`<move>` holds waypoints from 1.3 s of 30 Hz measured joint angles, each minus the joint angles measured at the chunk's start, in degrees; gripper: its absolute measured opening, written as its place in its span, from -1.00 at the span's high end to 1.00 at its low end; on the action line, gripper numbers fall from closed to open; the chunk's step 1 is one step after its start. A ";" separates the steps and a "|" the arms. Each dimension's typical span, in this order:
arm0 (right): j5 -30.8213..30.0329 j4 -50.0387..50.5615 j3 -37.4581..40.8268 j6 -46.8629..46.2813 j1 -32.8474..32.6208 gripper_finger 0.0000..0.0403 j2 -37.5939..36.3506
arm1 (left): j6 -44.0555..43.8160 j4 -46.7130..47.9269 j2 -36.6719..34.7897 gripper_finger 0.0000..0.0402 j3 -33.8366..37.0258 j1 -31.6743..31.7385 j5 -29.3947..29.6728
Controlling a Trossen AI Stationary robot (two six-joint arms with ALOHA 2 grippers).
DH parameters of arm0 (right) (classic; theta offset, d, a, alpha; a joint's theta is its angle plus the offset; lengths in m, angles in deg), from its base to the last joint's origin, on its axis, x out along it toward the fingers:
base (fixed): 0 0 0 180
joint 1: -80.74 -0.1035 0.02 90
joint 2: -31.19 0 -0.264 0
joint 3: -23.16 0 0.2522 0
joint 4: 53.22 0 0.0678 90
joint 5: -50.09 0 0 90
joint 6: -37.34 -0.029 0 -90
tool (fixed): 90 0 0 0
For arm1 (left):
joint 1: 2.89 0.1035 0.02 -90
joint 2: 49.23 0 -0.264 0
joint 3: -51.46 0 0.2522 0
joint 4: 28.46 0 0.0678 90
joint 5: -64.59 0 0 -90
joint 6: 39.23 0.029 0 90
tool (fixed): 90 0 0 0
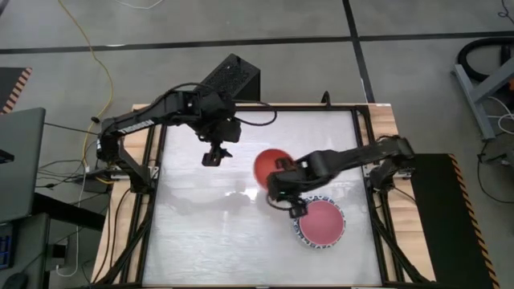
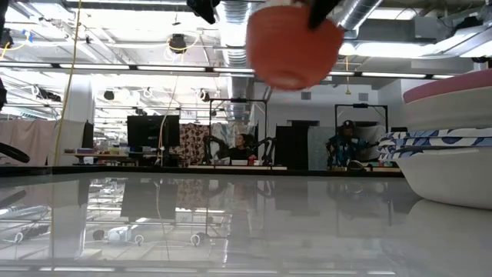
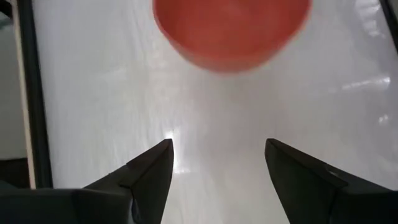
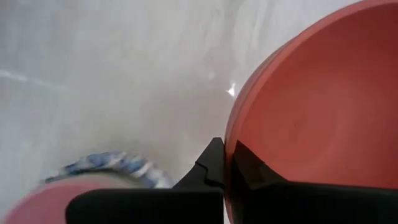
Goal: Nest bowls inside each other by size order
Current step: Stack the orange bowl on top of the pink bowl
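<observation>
My right gripper (image 1: pixel 279 172) is shut on a red bowl (image 1: pixel 267 164), held in the air above the middle of the table; the bowl also shows in the low view (image 2: pixel 294 45) and the left wrist view (image 3: pixel 230 31). A stack of nested bowls (image 1: pixel 321 224), with a pink one on top and blue patterned rims below it (image 2: pixel 450 140), rests on the table at the near right. My left gripper (image 1: pixel 213 156) is open and empty, hovering to the left of the red bowl. The other bowls of the stack show below the pink one. My right gripper holds the red bowl by its rim (image 4: pixel 229 144), on the side toward the table's right near corner. One finger is inside the bowl (image 4: pixel 252 167) and one outside (image 4: pixel 210 163). The fingers come slanting down from the right. The bowl is lifted clear of the table, mouth up.
The white tabletop (image 1: pixel 209 225) lies bare on its left and near parts. A black box (image 1: pixel 233 76) stands past the far edge. People sit at desks in the room behind (image 2: pixel 344 146).
</observation>
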 joint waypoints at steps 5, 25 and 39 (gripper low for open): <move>-5.83 5.34 1.73 -15.67 -5.71 0.95 -7.37 | 0.02 -0.06 0.00 -0.21 -1.35 1.85 -3.15; -12.75 14.31 2.19 -62.78 -32.41 0.95 -4.51 | -4.04 -1.63 0.09 -0.20 -1.03 4.13 -7.43; -10.36 11.32 2.21 -70.48 -36.42 0.95 0.02 | -4.24 -2.66 0.09 -0.20 -1.00 4.11 -8.14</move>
